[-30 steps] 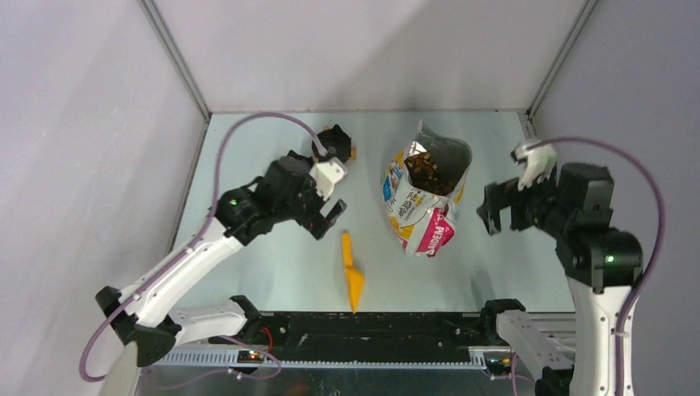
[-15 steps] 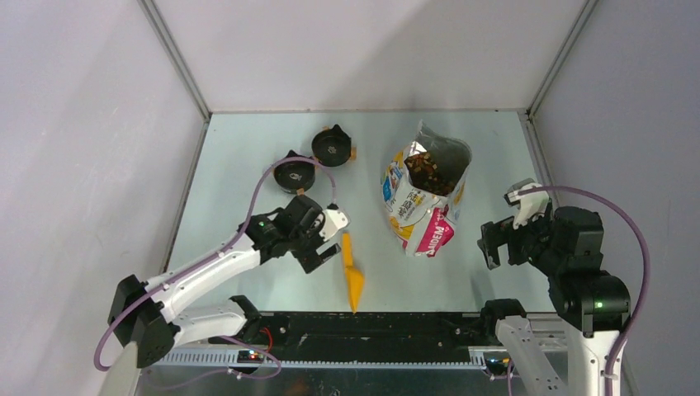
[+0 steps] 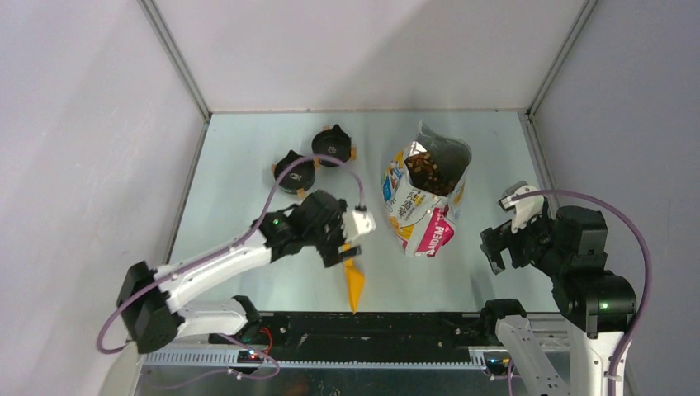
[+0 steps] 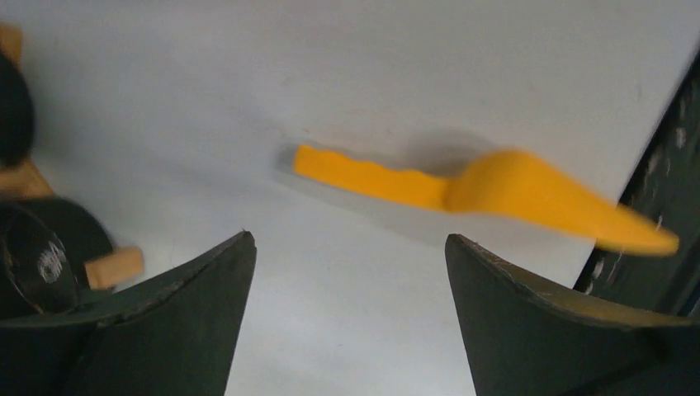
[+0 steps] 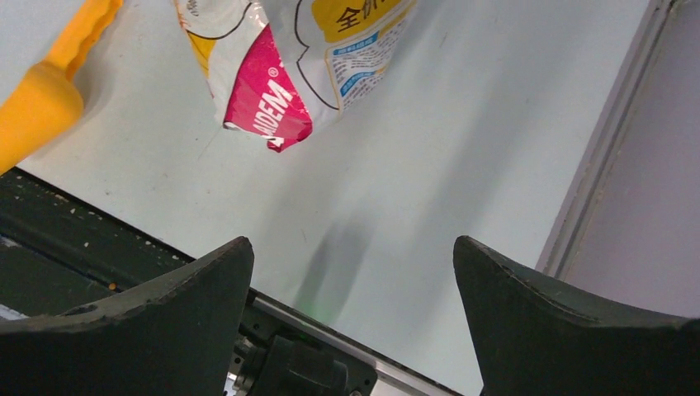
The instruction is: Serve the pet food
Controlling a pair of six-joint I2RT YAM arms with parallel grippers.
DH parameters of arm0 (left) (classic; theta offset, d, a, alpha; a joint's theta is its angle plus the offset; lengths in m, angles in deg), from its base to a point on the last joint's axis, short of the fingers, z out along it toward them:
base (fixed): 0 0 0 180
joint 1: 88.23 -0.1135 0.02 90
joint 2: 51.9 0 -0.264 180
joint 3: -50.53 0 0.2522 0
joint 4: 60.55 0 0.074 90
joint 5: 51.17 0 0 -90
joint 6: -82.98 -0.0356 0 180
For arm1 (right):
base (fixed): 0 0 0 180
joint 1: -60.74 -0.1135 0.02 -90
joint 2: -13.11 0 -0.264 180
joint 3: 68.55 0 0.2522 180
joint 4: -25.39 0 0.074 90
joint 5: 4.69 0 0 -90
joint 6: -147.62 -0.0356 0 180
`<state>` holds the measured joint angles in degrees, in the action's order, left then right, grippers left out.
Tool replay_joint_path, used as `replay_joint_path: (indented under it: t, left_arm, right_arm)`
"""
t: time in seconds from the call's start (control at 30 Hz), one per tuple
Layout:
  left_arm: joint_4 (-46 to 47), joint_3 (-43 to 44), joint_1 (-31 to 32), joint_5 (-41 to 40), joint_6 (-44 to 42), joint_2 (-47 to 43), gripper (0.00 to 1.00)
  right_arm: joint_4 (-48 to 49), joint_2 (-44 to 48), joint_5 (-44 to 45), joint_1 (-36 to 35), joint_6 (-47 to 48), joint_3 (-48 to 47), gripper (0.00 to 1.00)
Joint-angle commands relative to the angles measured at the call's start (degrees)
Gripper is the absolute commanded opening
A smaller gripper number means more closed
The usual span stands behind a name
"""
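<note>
Zero kibble (image 3: 427,167) served so far, it's all in the open bag (image 3: 413,216) mid-frame; left gripper (image 3: 345,252) hangs spread over the orange scoop (image 3: 354,280), right gripper (image 3: 491,249) spread, empty. Scooping and filling the bowls (image 3: 295,174) left.

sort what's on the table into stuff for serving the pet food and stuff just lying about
For the job: pet food in the open bag; orange scoop; two black bowls; left pincer, open over the scoop.
Lying about: nothing loose; only the black rail at the near edge.
</note>
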<state>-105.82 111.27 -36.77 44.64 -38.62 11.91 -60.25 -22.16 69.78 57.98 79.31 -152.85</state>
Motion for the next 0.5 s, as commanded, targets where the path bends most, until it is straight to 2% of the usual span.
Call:
replay_joint_path:
  t: [0.0,0.03,0.1,0.23,0.33,0.4,0.47]
  left_arm:
    - [-6.0,10.9,-6.4,-4.3,34.4,8.8,0.90]
    - [-6.9,11.2,-7.7,-3.6,41.4,9.6,0.90]
    - [-6.8,10.1,-11.2,1.1,47.6,10.8,0.88]
    - [-2.6,5.2,-16.3,7.3,53.3,10.9,0.86]
    - [-0.3,4.3,-16.5,13.1,48.4,9.5,0.85]
    - [1.3,4.3,-16.4,16.4,41.4,7.4,0.84]
    - [3.4,2.8,-15.6,17.6,29.5,3.4,0.83]
  right_arm:
    - [-1.1,0.2,-2.5,0.2,0.5,-2.2,0.93]
    - [-0.8,0.1,-1.9,0.2,0.4,-2.2,0.92]
    - [-0.3,-0.3,-1.2,0.2,0.3,-2.2,0.92]
    - [0.4,-0.9,-1.5,0.1,-0.5,-2.4,0.91]
    - [0.5,-0.8,-1.9,0.1,-0.5,-2.6,0.91]
    - [0.3,-0.6,-2.0,0.1,-0.1,-2.6,0.91]
    - [0.3,-0.4,-2.1,0.1,0.2,-2.6,0.91]
